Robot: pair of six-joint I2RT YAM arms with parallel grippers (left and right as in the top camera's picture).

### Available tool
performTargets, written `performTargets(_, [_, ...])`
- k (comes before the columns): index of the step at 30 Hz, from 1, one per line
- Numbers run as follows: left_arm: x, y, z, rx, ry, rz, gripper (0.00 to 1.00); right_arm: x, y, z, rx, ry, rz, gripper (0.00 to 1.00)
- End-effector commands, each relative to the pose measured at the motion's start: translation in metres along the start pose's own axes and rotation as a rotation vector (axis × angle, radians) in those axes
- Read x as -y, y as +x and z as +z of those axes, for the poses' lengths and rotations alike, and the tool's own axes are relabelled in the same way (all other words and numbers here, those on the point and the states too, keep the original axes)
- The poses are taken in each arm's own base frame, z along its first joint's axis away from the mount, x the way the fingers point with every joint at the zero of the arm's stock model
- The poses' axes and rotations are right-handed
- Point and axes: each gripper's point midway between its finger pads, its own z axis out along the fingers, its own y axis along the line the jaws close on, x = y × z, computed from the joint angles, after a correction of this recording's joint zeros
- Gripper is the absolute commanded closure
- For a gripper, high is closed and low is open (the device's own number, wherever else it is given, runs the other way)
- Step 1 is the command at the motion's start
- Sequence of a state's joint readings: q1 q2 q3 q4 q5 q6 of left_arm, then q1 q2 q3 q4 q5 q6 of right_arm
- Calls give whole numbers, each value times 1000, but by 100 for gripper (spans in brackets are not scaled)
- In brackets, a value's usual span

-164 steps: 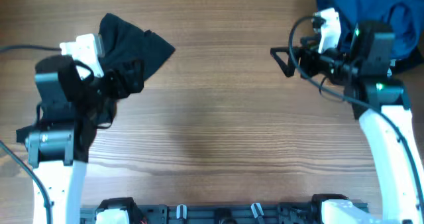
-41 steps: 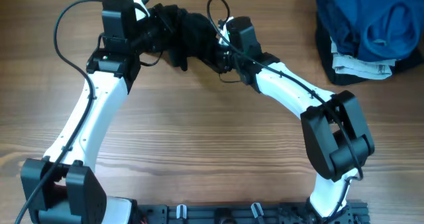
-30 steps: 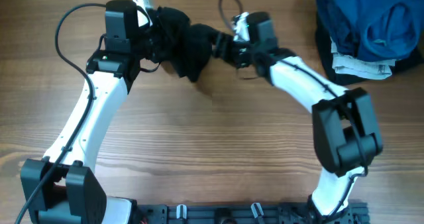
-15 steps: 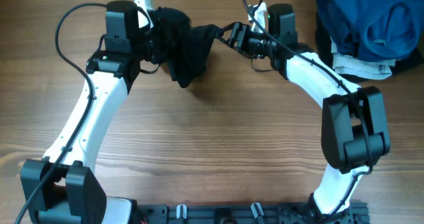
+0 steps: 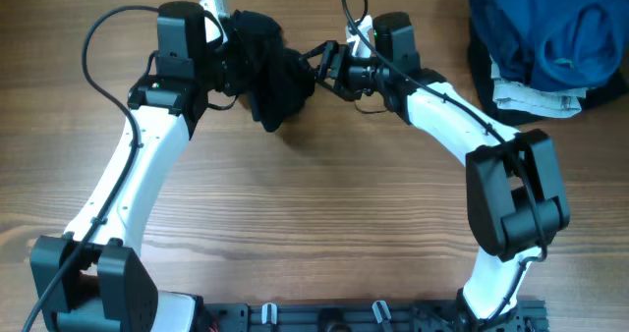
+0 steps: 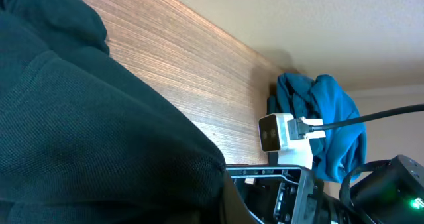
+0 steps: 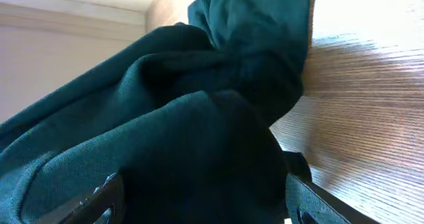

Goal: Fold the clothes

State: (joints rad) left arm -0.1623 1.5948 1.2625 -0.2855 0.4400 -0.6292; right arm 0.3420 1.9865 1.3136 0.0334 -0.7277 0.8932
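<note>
The clothes [image 5: 270,72] are a black bunch hanging at the back of the table, between my two grippers. My left gripper [image 5: 234,65] is shut on their left side; in the left wrist view the dark fabric [image 6: 86,138] covers my fingers. My right gripper [image 5: 316,67] is against the bunch's right edge with its jaws spread wide. In the right wrist view the fabric [image 7: 199,118] fills the space between the two fingers [image 7: 109,194], which are not pinching it.
A bright blue garment [image 5: 550,32] lies heaped at the back right corner on a small white folded piece [image 5: 526,91]; it also shows in the left wrist view [image 6: 324,131]. Bare wooden table [image 5: 324,204] spreads in front of both arms.
My right gripper has moved back left toward the left one and its jaws have narrowed a little. The fabric that lay on the table now hangs bunched. The left arm has moved in toward the centre.
</note>
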Motion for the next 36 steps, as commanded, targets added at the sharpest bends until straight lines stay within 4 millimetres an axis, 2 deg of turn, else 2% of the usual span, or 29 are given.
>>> performTargets(1, [17, -12, -14, 47, 35, 49, 96, 6, -4, 0, 26, 26, 4, 22])
performTargets(4, [18, -14, -15, 52, 40, 52, 96, 20, 0, 10, 38, 84, 30, 16])
performTargets(6, [18, -14, -15, 52, 40, 52, 96, 20, 1, 21, 42, 66, 21, 13])
performTargets(9, [19, -14, -15, 53, 42, 53, 96, 12, 5, 38, 42, 15, 12, 13])
performTargets(10, [19, -14, -15, 53, 42, 53, 96, 13, 8, 42, 36, 13, 14, 21])
performTargets(11, [19, -14, -15, 53, 42, 53, 96, 13, 10, 44, 34, 15, 11, 47])
performTargets(12, [18, -14, -15, 54, 41, 53, 96, 13, 10, 44, 35, 17, 7, 88])
performTargets(13, [18, -14, -15, 54, 40, 54, 95, 12, 8, 43, 41, 12, -2, 96])
performTargets(15, [14, -13, -14, 54, 17, 74, 91, 8, -2, 31, 49, -12, -68, 96])
performTargets(17, [-1, -8, -14, 37, -51, 130, 77, 3, -18, 4, 75, -3, -133, 96])
performTargets(18, [-16, -5, -16, 31, -126, 151, 64, 3, -30, -21, 100, 28, -183, 96])
performTargets(19, [-29, -4, -18, 30, -193, 188, 45, 4, -38, -43, 122, 67, -236, 96])
performTargets(21, [-60, -10, -27, 47, -367, 295, 18, 10, -56, -98, 175, 163, -314, 96])
performTargets(23, [-81, -19, -38, 67, -467, 326, 10, 10, -67, -148, 226, 241, -374, 96])
performTargets(25, [-90, -29, -44, 85, -483, 321, 7, -2, -69, -194, 276, 290, -452, 96])
performTargets(27, [-90, -38, -46, 108, -459, 313, 7, -33, -58, -228, 313, 304, -567, 96])
performTargets(29, [-83, -44, -44, 137, -436, 324, 7, -61, -40, -240, 322, 287, -649, 96])
performTargets(31, [-67, -47, -39, 145, -350, 346, 7, -86, -18, -244, 313, 261, -713, 96])
performTargets(34, [-47, -52, -34, 165, -247, 379, 6, -102, 10, -251, 304, 293, -732, 96])
performTargets(36, [-27, -47, -30, 134, -141, 503, 6, -109, 36, -256, 261, 289, -752, 96])
